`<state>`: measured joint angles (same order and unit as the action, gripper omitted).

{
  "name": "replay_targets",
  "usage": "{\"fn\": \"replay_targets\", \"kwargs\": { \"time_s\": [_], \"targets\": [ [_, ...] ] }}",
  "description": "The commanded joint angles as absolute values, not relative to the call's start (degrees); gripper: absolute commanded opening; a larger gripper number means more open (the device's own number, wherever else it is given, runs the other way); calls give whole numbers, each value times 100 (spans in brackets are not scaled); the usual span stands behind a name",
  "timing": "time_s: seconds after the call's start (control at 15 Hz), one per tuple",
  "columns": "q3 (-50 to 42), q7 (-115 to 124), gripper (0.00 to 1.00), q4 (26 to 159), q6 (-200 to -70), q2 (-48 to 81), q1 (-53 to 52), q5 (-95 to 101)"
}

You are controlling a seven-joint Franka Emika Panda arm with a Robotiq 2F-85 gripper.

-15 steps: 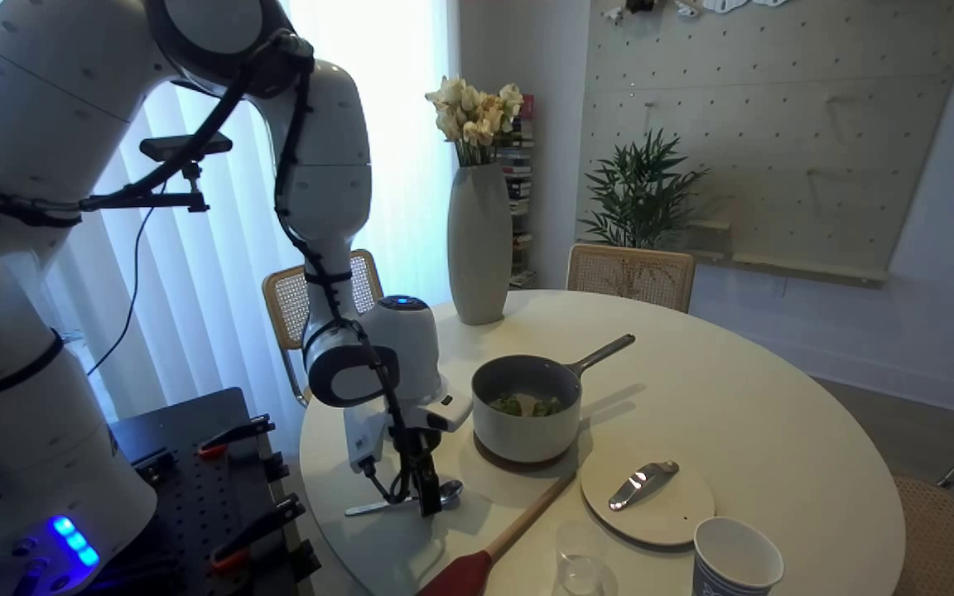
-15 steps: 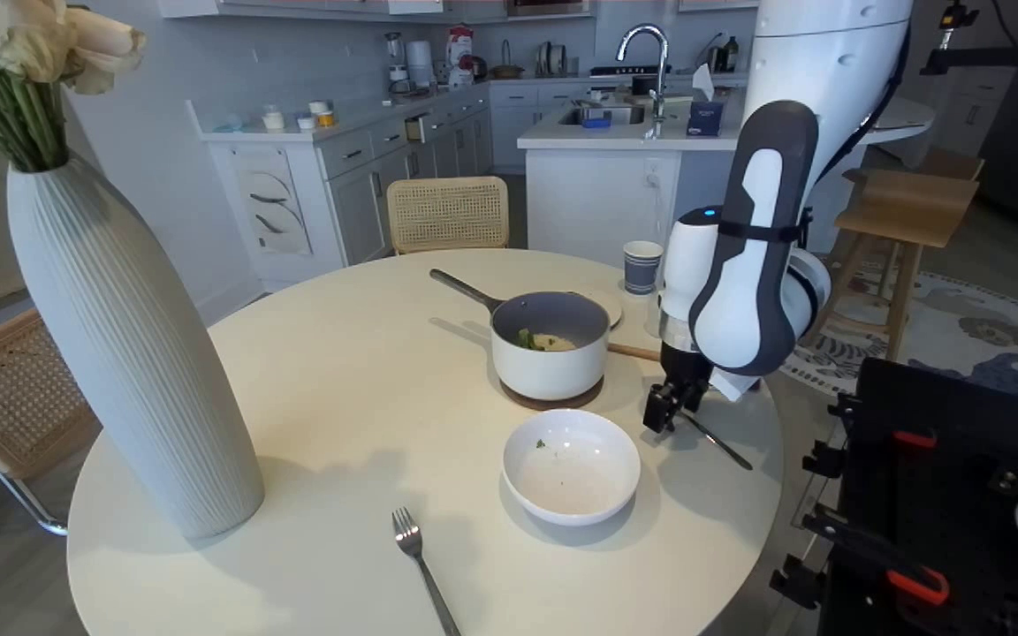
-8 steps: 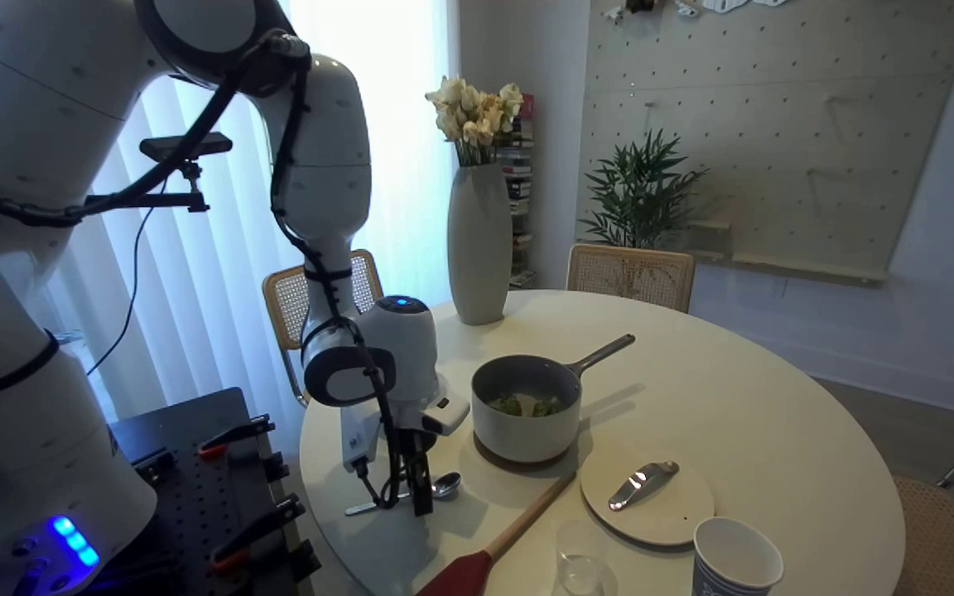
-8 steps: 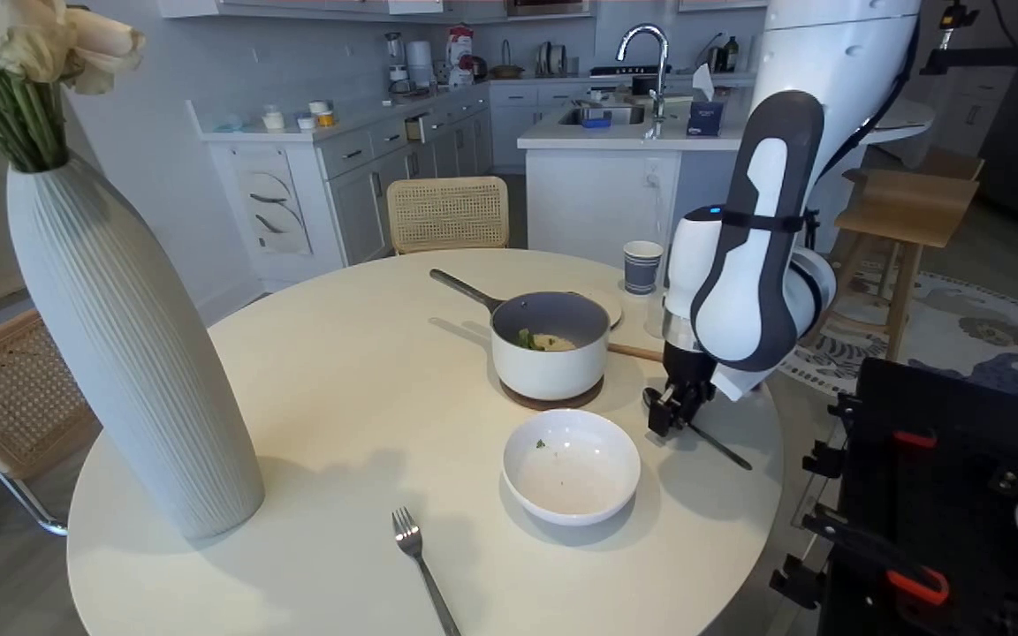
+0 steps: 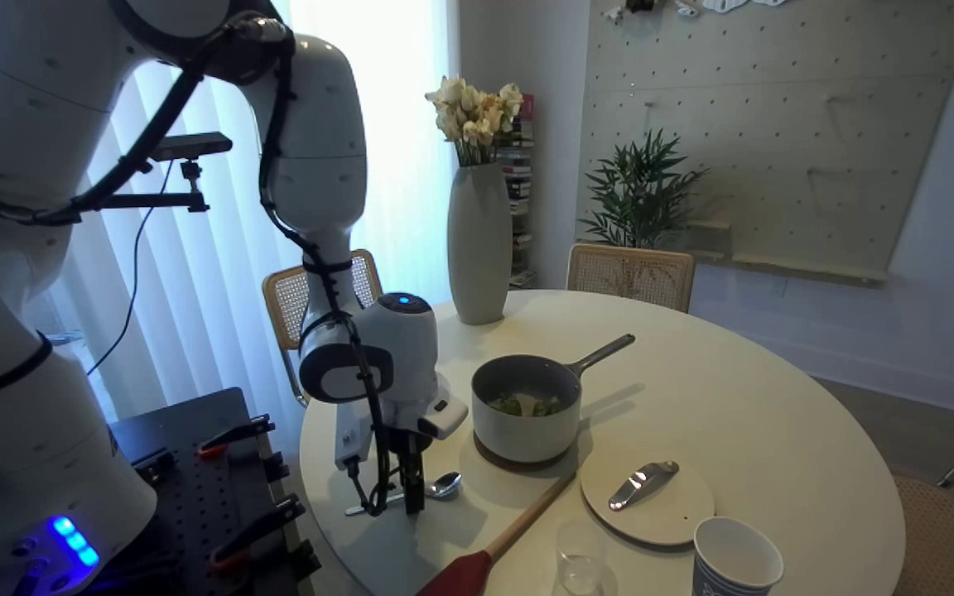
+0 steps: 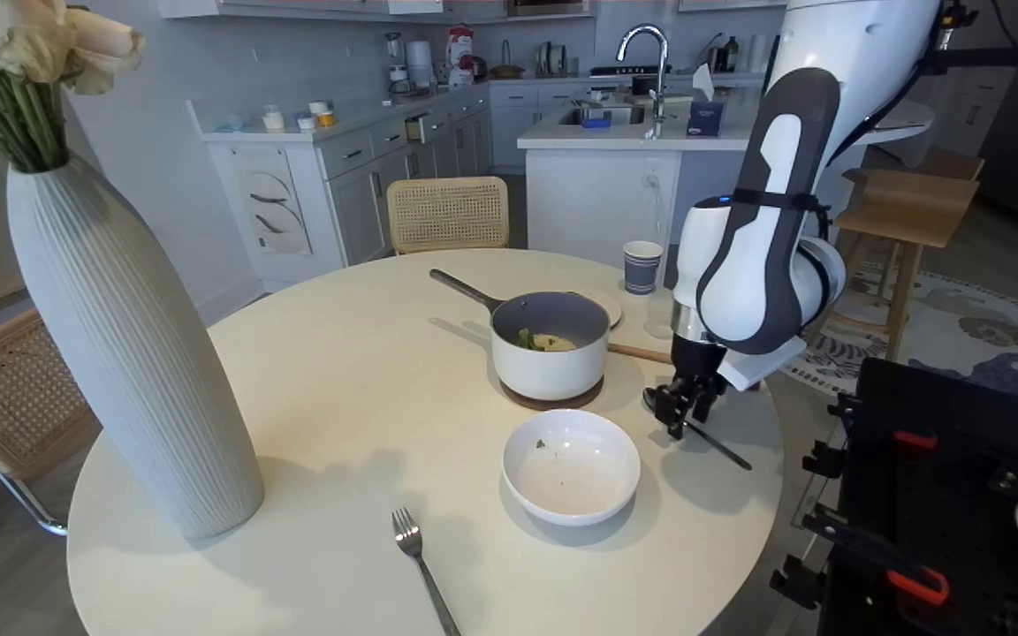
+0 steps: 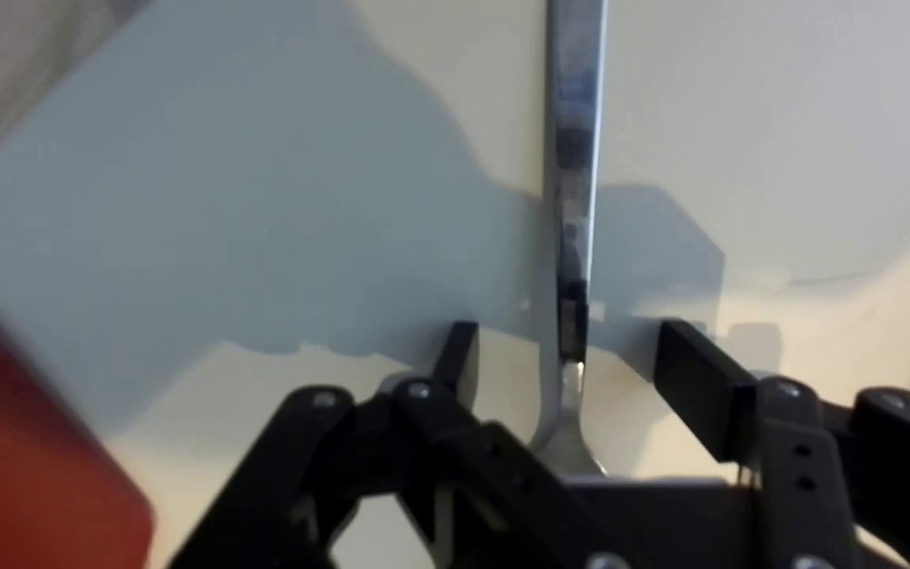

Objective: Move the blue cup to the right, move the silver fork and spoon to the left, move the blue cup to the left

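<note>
Wrist view: pincer (image 7: 569, 340) spread w/ spoon (image 7: 577, 158) btwn, scoop mostly hidden, hndl tip cut off.

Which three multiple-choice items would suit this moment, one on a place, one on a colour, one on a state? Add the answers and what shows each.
1. Where does the silver fork lie?
A. inside the white bowl
B. on a chair seat
C. on the tabletop

2. What colour is the outside of the saucepan?
A. white
B. red
C. green

3. How do the jaws of the gripper stand at the silver spoon?
A. shut tight on it
B. open, with it between them
C. shut, well off to one side

Right letters:
1. C: an exterior view shows it lying directly on the table surface.
2. A: its wall below the rim is white in an exterior view.
3. B: in the wrist view, gaps show on both sides of its handle.
</note>
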<state>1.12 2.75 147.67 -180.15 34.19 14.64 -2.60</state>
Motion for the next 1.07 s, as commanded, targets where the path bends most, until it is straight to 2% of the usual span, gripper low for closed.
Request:
{"fn": "replay_targets", "kwargs": {
  "time_s": [0.0, 0.27, 0.33, 0.67, 1.0],
  "targets": [
    [253, 231, 33, 14903, -17752, 3163, 1638, -372],
    [289, 216, 3, 14892, -17649, 3075, 1679, -393],
    [288, 216, 0, 14889, -17645, 3072, 1667, -391],
    [348, 178, 2, 14875, -17510, 2936, 1692, -377],
    [644, -70, 2, 14811, -16916, 2277, 1913, -419]
  ]
}}
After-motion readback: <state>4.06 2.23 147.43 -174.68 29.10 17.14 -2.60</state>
